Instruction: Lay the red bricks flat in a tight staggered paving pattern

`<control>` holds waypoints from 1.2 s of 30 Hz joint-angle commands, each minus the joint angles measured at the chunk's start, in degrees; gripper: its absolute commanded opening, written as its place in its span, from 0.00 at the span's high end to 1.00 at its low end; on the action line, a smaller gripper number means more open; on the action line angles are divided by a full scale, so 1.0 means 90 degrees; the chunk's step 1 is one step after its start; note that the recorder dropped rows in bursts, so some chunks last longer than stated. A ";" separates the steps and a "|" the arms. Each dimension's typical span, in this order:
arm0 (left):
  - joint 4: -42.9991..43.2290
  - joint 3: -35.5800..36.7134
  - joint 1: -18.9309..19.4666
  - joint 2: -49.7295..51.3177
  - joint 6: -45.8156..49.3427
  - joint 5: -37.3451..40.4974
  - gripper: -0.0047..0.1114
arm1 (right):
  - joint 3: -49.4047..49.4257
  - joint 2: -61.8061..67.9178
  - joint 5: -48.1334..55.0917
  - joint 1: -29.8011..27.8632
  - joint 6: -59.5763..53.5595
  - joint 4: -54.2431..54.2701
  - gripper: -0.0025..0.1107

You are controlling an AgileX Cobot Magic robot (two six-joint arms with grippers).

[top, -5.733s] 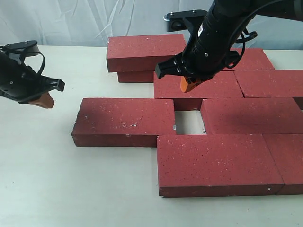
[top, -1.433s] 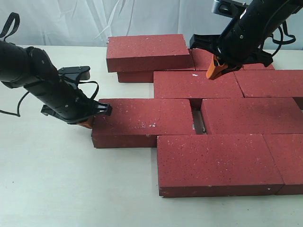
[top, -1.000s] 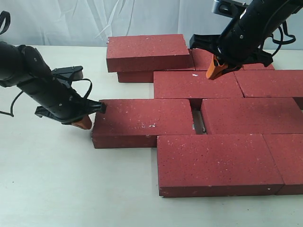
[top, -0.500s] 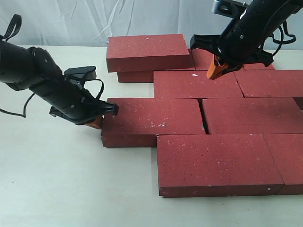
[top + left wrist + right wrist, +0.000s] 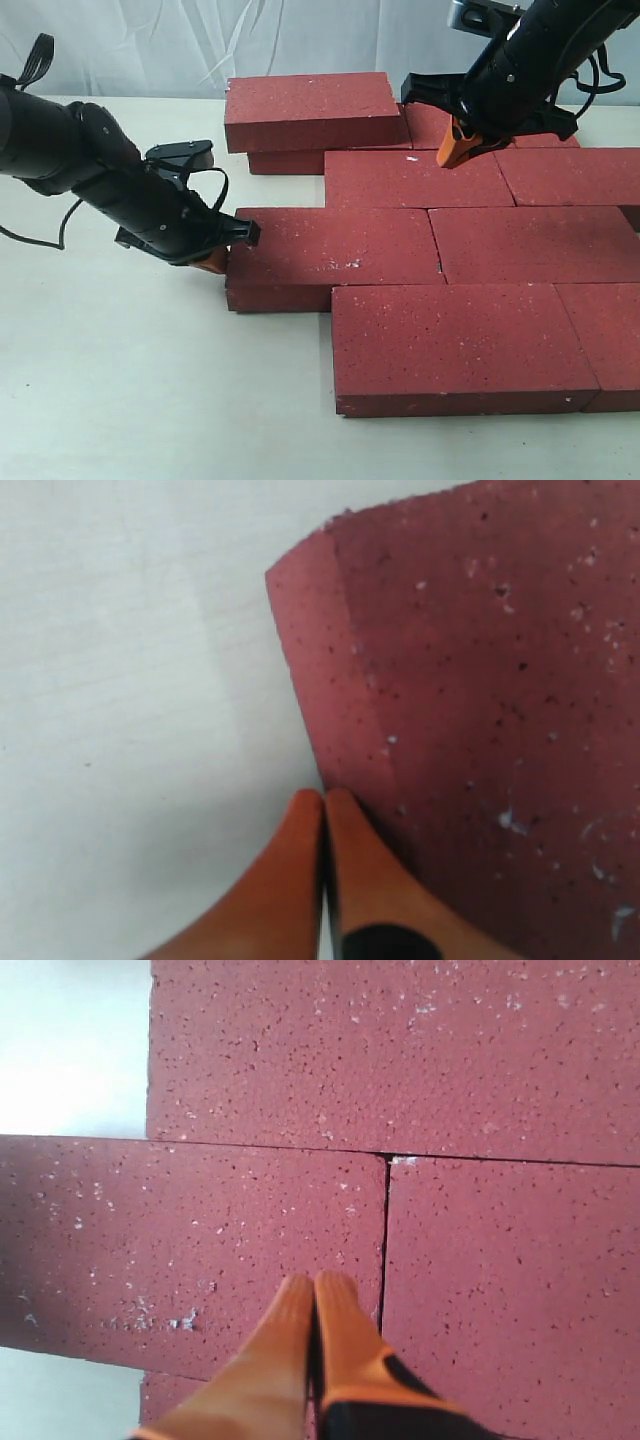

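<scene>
Several red bricks lie flat in staggered rows on the pale table (image 5: 120, 400). The middle-row left brick (image 5: 335, 255) sits tight against its right neighbour (image 5: 535, 242). My left gripper (image 5: 212, 262) is shut with its orange tips pressed against that brick's left end (image 5: 330, 740); nothing is held between the fingers (image 5: 300, 880). My right gripper (image 5: 450, 155) is shut and empty, hovering over the middle row near the joint between two bricks (image 5: 386, 1230). One brick (image 5: 308, 108) lies stacked on another (image 5: 285, 162) at the back left.
The front-row large brick (image 5: 460, 345) abuts another (image 5: 605, 340) at the right edge. Bare table lies to the left and front. A white curtain (image 5: 200, 40) hangs behind the table.
My left gripper has pushed the middle-row left brick rightwards, closing the gap to its neighbour. The right gripper has stayed still over the middle row since 1.4 s ago.
</scene>
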 commanded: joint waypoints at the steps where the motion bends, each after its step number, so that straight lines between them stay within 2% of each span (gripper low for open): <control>1: -0.0171 -0.0031 -0.0078 0.0061 0.0087 0.0005 0.96 | -0.0021 -0.0061 -0.0049 -0.0020 -0.0026 -0.0083 0.99; 8: 0.0018 -0.0031 0.0063 0.0061 0.0074 0.0100 0.96 | -0.0021 -0.0061 -0.0032 -0.0020 -0.0026 -0.0083 0.99; 18: -0.0123 -0.0183 0.0698 0.0024 0.0061 0.0535 0.96 | -0.0021 -0.0061 -0.0045 -0.0020 -0.0026 -0.0083 0.99; 26: -0.0123 -0.0347 0.0750 -0.0330 0.0061 0.0529 0.96 | 0.0011 -0.0046 -0.0183 -0.0020 -0.0026 -0.0083 0.99; 36: -0.0423 -0.0449 0.0750 -0.0729 0.0078 0.0313 0.96 | 0.0746 -0.0043 -0.0936 -0.0020 -0.0436 0.0227 0.99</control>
